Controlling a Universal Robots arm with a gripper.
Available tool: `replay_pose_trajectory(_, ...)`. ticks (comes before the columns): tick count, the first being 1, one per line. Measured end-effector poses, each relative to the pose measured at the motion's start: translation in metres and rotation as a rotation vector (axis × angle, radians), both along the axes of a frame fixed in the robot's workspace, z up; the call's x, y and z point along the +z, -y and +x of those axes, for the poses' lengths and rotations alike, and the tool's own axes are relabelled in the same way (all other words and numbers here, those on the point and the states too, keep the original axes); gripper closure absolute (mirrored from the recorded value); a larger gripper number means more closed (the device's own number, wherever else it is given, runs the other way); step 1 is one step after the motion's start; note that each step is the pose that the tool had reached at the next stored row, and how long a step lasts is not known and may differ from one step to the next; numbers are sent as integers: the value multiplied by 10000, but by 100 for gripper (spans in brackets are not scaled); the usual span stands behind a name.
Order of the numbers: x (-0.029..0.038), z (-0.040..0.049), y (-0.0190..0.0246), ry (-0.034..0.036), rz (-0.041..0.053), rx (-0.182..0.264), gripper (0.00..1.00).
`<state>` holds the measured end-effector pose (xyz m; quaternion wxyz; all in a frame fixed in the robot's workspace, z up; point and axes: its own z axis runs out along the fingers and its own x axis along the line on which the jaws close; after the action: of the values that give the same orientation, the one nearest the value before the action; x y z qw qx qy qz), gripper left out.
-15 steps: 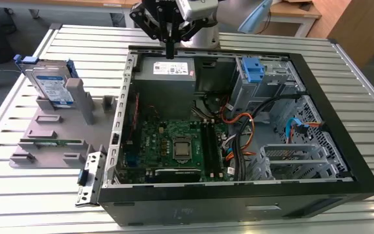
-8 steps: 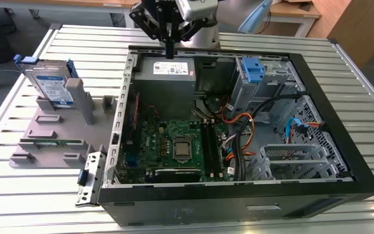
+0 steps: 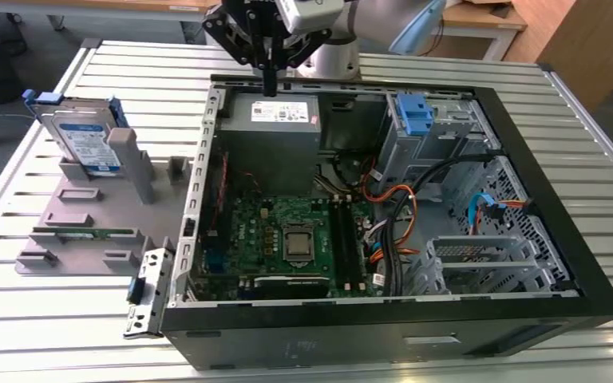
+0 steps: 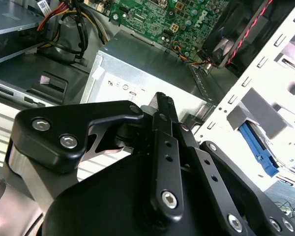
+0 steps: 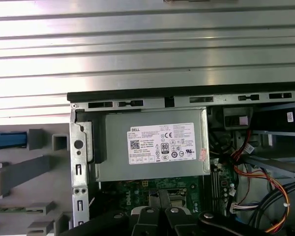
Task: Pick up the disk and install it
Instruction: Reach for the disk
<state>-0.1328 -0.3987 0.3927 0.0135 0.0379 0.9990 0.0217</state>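
Observation:
The disk point(image 3: 81, 142), a silver drive with a white-and-blue label in a blue carrier, stands on edge in a grey holder point(image 3: 99, 211) on the exterior view's left, outside the computer case. The blue edge of the disk point(image 5: 7, 140) also shows in the first wrist view. My gripper point(image 3: 270, 88) hangs over the case's back wall, above the power-supply box point(image 3: 274, 113), well to the right of the disk. Its fingers point(image 4: 163, 105) are pressed together with nothing between them, so it is shut and holds nothing.
The open black computer case point(image 3: 562, 239) lies on a slatted metal table point(image 3: 29, 319), with the motherboard point(image 3: 285, 239) inside and cables point(image 3: 392, 215) beside it. A drive cage with a blue bracket point(image 3: 413, 112) stands at the back right. A memory strip point(image 3: 83, 234) rests in the holder.

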Motion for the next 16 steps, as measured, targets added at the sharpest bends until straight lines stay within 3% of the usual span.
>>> replay_pose_trajectory(16, -12, -276, -12, 38, 1, 1, 89)
